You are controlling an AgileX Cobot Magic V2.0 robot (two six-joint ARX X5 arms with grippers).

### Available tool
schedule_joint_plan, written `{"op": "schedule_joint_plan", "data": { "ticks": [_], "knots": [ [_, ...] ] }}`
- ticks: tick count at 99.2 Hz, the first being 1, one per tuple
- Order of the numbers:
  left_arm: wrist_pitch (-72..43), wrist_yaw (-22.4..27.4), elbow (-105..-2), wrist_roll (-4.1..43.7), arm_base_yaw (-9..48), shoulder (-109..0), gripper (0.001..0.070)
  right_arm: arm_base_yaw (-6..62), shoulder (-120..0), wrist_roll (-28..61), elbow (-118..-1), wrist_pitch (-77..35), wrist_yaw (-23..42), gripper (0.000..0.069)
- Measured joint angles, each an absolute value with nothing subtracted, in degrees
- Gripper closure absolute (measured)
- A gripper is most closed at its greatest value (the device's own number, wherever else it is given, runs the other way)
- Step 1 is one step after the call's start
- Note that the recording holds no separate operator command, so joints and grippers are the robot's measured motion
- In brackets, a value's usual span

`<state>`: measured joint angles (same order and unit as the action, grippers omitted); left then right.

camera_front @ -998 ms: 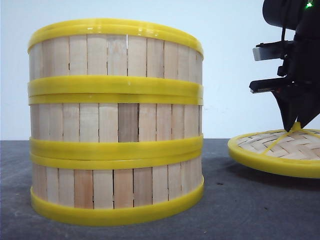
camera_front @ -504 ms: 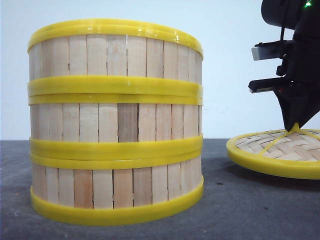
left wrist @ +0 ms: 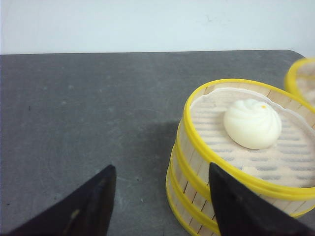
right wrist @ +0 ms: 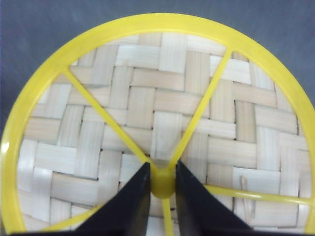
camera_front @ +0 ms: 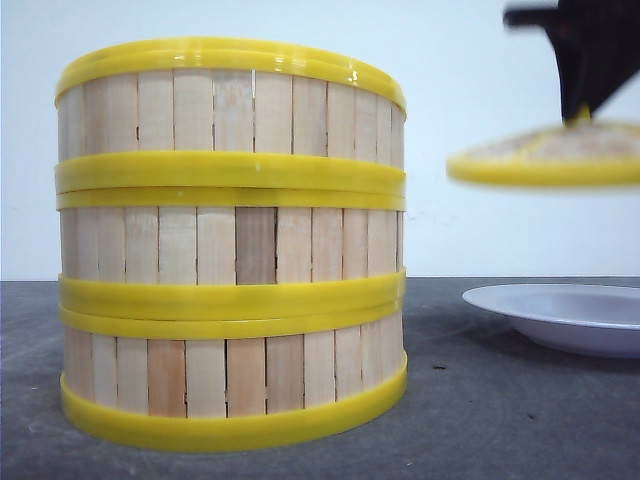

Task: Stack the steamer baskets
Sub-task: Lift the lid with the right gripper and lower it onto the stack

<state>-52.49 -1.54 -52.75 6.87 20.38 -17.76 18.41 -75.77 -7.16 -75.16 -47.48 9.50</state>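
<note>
Three steamer baskets with pale wood slats and yellow rims stand stacked in one tower at the left of the front view. The top basket holds a white bun. My left gripper hangs open beside the tower, one finger over its wall. My right gripper is shut on the yellow knob of the woven bamboo lid. That lid hangs in the air at the upper right of the front view, level with the top basket.
A white plate lies on the dark grey table at the right, under the raised lid. A pale wall stands behind the table.
The right gripper has lifted the lid up off the white plate, from table level to the height of the top basket. The stack has not moved.
</note>
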Motion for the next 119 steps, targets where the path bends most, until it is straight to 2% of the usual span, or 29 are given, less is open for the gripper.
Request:
{"op": "schedule_joint_plan", "data": {
  "ticks": [17, 37, 80, 97, 119],
  "knots": [
    [-52.5, -1.5, -52.8, 6.9, 20.4, -17.8, 0.0352, 22.1, -75.8, -6.4, -86.5, -52.1, 3.9, 0.0634],
    [-52.5, -1.5, -52.8, 6.9, 20.4, -17.8, 0.0352, 30.1, -76.2, -6.4, -95.1, -53.7, -1.8, 0.0634],
    [-52.5, -1.5, -52.8, 6.9, 20.4, -17.8, 0.0352, 47.5, -87.4, -5.7, -101.4, -57.1, -1.6, 0.0634],
    [-52.7, -1.5, -52.8, 6.9, 20.4, -17.8, 0.0352, 50.3, -90.5, -4.8, -101.4, -57.1, -1.7, 0.0635],
    [-53.8, -1.5, -52.8, 6.9, 20.4, -17.8, 0.0352, 50.2, -91.9, -4.7, -101.4, -56.2, -1.5, 0.0635]
  ]
}}
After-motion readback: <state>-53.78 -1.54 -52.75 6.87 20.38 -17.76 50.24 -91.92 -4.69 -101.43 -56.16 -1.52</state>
